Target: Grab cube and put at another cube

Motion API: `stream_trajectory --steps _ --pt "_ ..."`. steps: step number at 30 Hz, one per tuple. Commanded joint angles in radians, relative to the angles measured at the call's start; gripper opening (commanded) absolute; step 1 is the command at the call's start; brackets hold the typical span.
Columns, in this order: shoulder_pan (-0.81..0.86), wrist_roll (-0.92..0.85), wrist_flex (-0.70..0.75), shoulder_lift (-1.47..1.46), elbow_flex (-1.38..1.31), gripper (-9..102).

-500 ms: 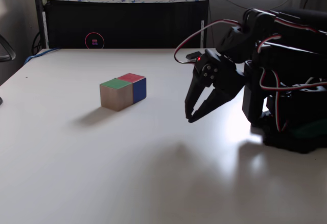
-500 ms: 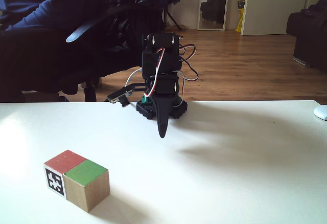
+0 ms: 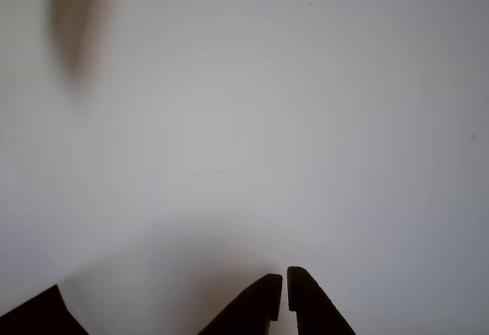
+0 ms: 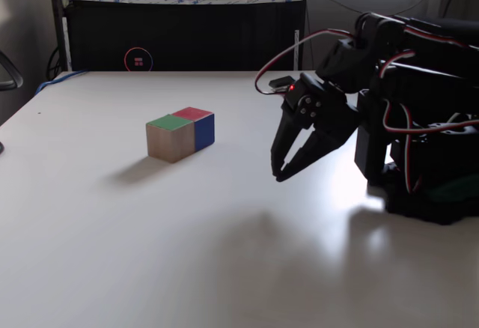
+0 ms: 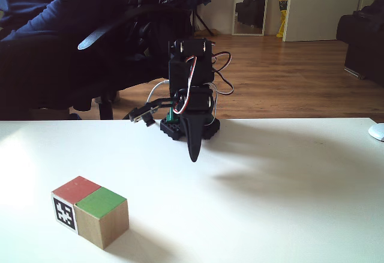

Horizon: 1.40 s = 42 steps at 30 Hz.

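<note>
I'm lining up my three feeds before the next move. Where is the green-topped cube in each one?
Other view: no sharp cube; a blurred brown patch at top left could be one, but I cannot tell.
A fixed view: green-topped cube left of centre, touching the red-topped cube behind it.
A fixed view: green-topped cube at bottom left, red-topped cube against its left side.
Shared landmark: the gripper.

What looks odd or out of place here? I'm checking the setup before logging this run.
Nothing stands out. The green-faced cube sits flush against the red-faced cube, both flat and square on the white table. The gripper hangs off to the side, empty, its fingertips nearly together. No spills or damage.
</note>
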Motion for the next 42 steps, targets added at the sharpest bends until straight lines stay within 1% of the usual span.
stream_trajectory --steps 1,4,7,9,11,13,17,19,20,25,28,34,37,42 --pt "-0.009 0.002 -0.008 0.005 -0.041 0" --pt "0.012 0.005 -0.086 0.005 -0.025 2" --pt "0.052 0.037 -0.199 0.005 -0.038 10" --pt "0.055 0.048 -0.219 -0.02 -0.094 12" --pt "0.054 0.087 -0.229 -0.138 -0.196 14" --pt "0.061 0.141 -0.235 -0.357 -0.359 15" --pt "0.109 0.233 -0.196 -0.824 -0.755 22" --pt "0.144 0.264 -0.153 -0.962 -0.911 26" --pt "0.155 0.272 -0.146 -1.006 -0.959 31" --pt "0.19 0.307 -0.112 -1.157 -1.111 36" --pt "0.19 0.324 -0.106 -1.25 -1.173 37" --pt "0.195 0.394 0.029 -1.531 -1.384 39" --pt "0.216 0.425 0.097 -1.695 -1.534 40" --pt "0.255 0.426 0.126 -1.841 -1.672 41"
